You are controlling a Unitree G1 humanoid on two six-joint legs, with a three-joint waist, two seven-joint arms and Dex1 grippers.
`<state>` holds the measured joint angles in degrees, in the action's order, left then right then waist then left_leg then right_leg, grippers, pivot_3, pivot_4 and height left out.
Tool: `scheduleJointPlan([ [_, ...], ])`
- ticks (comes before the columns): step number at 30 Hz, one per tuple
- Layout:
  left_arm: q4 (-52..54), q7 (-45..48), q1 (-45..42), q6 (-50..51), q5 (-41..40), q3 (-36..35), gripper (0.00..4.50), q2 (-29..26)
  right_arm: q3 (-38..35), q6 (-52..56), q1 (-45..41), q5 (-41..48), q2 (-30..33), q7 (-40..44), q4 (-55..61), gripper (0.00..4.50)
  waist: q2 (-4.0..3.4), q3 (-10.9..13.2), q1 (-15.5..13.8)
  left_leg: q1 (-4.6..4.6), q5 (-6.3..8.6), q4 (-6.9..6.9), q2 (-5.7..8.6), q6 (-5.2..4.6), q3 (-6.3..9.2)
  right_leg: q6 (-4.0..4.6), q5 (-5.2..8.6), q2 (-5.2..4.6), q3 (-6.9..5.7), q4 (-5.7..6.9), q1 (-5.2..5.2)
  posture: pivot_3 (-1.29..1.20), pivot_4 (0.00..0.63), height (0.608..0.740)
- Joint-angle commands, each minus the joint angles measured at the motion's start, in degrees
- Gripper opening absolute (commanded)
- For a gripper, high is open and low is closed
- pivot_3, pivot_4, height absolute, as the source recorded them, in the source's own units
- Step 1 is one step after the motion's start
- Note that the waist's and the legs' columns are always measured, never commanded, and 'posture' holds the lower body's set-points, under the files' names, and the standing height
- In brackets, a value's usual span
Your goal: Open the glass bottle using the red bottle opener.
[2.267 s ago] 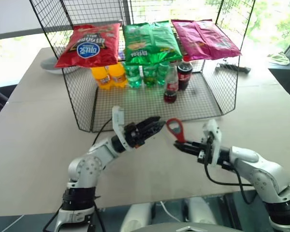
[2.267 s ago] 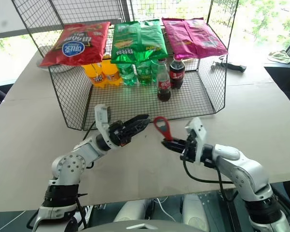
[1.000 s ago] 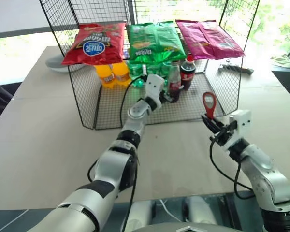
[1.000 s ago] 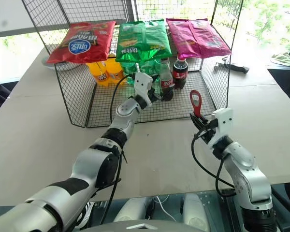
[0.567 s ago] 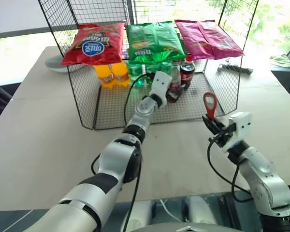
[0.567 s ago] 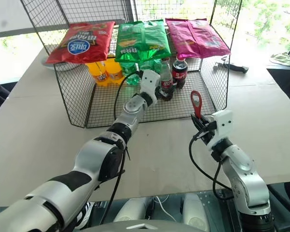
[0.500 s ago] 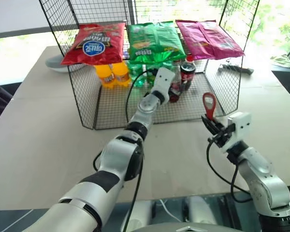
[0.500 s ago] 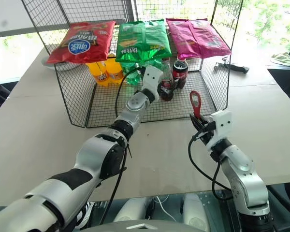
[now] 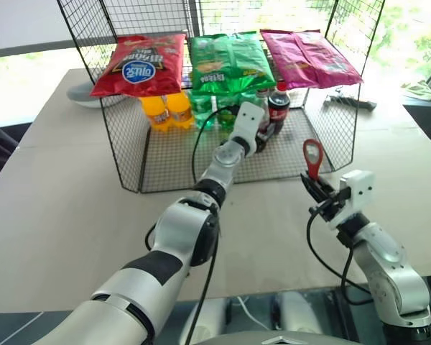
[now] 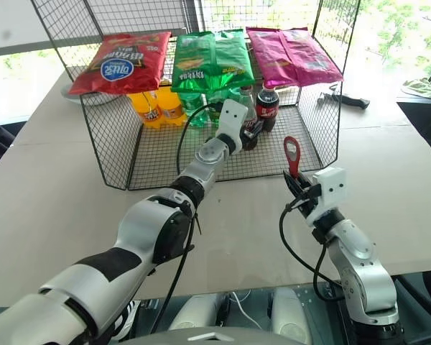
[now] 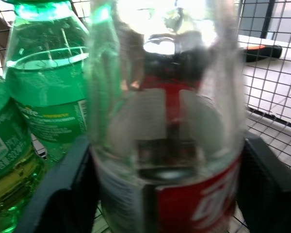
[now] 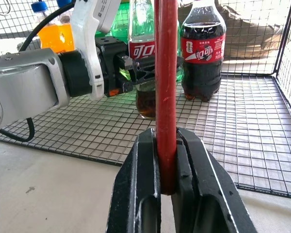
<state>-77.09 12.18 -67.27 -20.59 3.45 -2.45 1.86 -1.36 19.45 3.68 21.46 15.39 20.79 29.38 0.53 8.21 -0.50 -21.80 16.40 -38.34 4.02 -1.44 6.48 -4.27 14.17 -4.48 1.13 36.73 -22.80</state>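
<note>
The glass bottle (image 11: 169,121) stands on the wire cage's floor among the other bottles, clear above, with a red label and dark liquid low down (image 12: 145,99). My left gripper (image 9: 261,134) reaches into the cage, and its two black fingers (image 11: 68,194) press on either side of the bottle at the label. My right gripper (image 9: 317,189) hovers over the table in front of the cage, to the right. It is shut on the handle of the red bottle opener (image 9: 312,154), which stands upright with its loop head on top (image 12: 166,73).
A wire cage (image 9: 129,162) carries red (image 9: 138,63), green (image 9: 226,61) and magenta (image 9: 309,57) chip bags on its top shelf. Inside it stand a plastic cola bottle (image 9: 277,106), green bottles (image 9: 205,111) and orange bottles (image 9: 161,111). A black tool (image 9: 350,101) lies on the table at the right.
My left gripper has pushed a little further in and to the right, and its fingers have closed in on the glass bottle. My right gripper has moved to the right and a little up with the opener.
</note>
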Motion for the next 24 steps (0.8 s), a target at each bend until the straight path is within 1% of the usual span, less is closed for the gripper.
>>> scheduleJointPlan([
  [1,1.25,1.08,-1.64,-0.18,-0.21,-0.90,2.80,0.10,-0.59,-1.91,0.18,-0.24,-0.04,-0.09,1.90,0.00,0.00,0.00,0.01,0.00,0.00,0.00,0.00,0.00,0.00,0.00,0.00,0.00,0.00,0.00,0.00,0.00,0.150,0.740],
  [5,2.30,7.61,-0.81,-0.13,-2.07,-1.84,2.80,0.03,-1.27,-2.27,-0.54,-0.93,0.86,0.32,1.47,0.00,0.00,0.00,-0.07,0.00,0.00,0.00,0.00,0.00,0.00,0.00,0.00,0.00,0.00,0.00,0.00,0.00,0.150,0.740],
  [9,5.19,19.15,0.96,-0.52,-4.54,-2.44,2.80,-0.81,-3.32,-2.46,-1.27,-0.50,2.25,0.58,1.17,0.00,0.00,0.00,-0.06,-0.01,0.00,-0.01,0.02,0.00,-0.01,0.00,0.00,-0.01,0.00,0.00,0.00,0.00,0.150,0.740],
  [11,9.63,27.57,3.63,-0.54,-6.24,-1.78,2.80,-2.00,-4.67,-2.48,-1.68,-0.08,3.15,0.92,0.89,0.00,0.00,0.00,0.18,-0.01,0.00,-0.01,0.02,0.00,-0.01,0.00,0.00,-0.01,0.00,-0.01,0.00,0.00,0.150,0.740],
  [13,18.08,37.07,8.40,2.17,-9.62,-1.05,2.80,-3.28,-5.99,-2.60,-2.17,0.07,4.21,1.31,0.48,0.00,-0.01,0.00,0.76,-0.01,0.00,0.01,-0.01,0.00,-0.02,0.01,0.00,-0.01,0.01,0.00,0.00,0.00,0.150,0.740],
  [14,22.93,40.34,11.08,4.00,-10.81,-0.23,2.80,-4.02,-6.70,-2.62,-2.39,0.20,4.60,1.45,0.30,0.00,-0.01,0.00,1.24,-0.01,0.00,0.01,-0.04,0.00,-0.01,0.01,0.00,-0.01,0.02,0.01,-0.01,0.00,0.150,0.740],
  [16,35.97,44.83,18.13,9.30,-12.69,2.45,2.80,-5.93,-7.90,-2.68,-2.88,0.39,5.25,1.65,-0.09,0.00,-0.01,0.00,1.63,-0.01,0.00,0.03,-0.16,0.00,-0.04,0.01,0.00,-0.01,0.10,0.02,-0.03,0.00,0.150,0.740],
  [19,50.35,47.38,25.29,16.95,-15.13,5.22,2.80,-8.15,-8.52,-2.63,-3.42,0.54,5.56,1.93,-0.44,0.00,-0.03,-0.01,1.61,0.00,0.00,0.03,-0.21,0.00,-0.01,0.02,0.00,0.02,0.20,0.05,-0.10,0.00,0.150,0.740],
  [21,61.50,48.69,31.24,22.60,-16.35,7.45,2.80,-10.94,-8.84,-2.62,-4.00,0.63,5.73,2.13,-0.63,0.00,-0.03,-0.01,1.46,0.04,0.00,0.02,-0.22,0.00,-0.03,0.02,0.00,0.02,0.27,0.09,-0.11,0.00,0.150,0.740],
  [24,72.06,48.49,36.67,28.52,-16.82,9.27,2.80,-14.61,-8.96,-2.84,-5.27,0.71,5.83,2.47,-1.48,0.00,-0.06,-0.03,1.39,0.07,0.01,0.02,-0.23,0.00,-0.07,0.03,0.00,0.02,0.35,0.10,-0.09,0.00,0.150,0.740],
])
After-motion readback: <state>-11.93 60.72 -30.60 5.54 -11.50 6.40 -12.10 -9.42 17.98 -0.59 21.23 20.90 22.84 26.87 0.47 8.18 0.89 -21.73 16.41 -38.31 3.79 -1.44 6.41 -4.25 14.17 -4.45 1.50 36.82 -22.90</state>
